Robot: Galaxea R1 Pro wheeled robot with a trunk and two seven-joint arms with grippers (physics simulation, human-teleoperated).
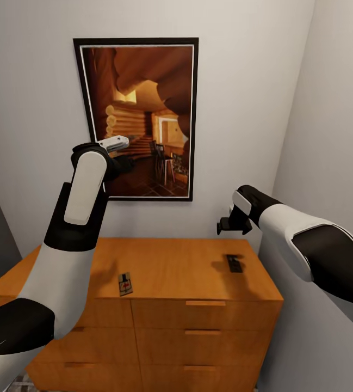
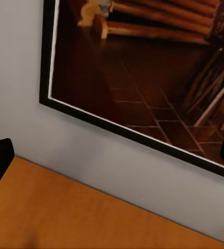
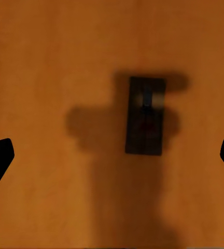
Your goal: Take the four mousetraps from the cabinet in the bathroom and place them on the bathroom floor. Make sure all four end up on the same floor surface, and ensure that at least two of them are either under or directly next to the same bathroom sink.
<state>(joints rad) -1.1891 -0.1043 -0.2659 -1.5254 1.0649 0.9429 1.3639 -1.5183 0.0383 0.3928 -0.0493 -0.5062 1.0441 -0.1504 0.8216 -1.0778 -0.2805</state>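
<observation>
Cabinet (image 1: 198,272) smooth matt orange wood; walls (image 1: 29,109) matt.

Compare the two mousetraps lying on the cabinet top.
The left mousetrap near the front edge of the cabinet looks tan with a red spot; the right mousetrap looks dark, lying in shadow. The right gripper hovers above the right one; the left one has no gripper above it. Both are small, flat and rectangular.

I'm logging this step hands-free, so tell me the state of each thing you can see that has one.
Left mousetrap: lying flat on the cabinet top, untouched.
Right mousetrap: lying flat, in shadow under the right gripper.
Cabinet: drawers in view all closed.
Right gripper: open, empty, hovering above the right mousetrap.
Left gripper: raised before the framed picture, fingers apart, empty.
</observation>
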